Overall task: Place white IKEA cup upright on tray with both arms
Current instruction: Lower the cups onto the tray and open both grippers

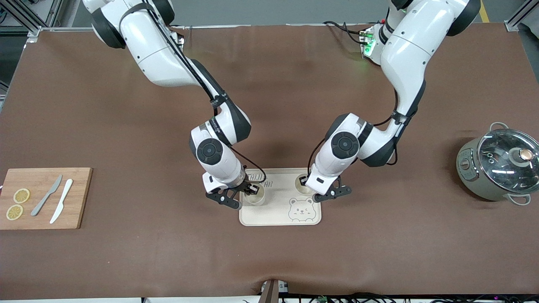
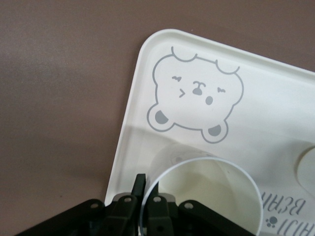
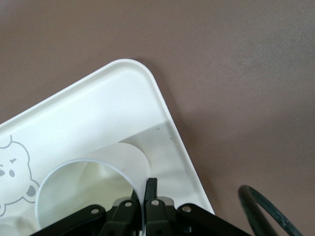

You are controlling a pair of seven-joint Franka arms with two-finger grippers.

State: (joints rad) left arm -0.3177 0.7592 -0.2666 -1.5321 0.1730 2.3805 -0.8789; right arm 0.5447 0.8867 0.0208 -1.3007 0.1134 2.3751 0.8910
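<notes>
On the TAIJI BEAR tray (image 1: 280,219), I pinch one upright white cup's (image 1: 255,198) rim in my right gripper (image 1: 241,192) and another's (image 1: 302,184) in my left gripper (image 1: 325,191), steadying both so neither tips.

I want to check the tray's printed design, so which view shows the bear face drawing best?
The left wrist view: the bear face is in it, whole and unobstructed on the tray. The front view shows it whole but small. The right wrist view catches only part of it at the picture's edge.
</notes>
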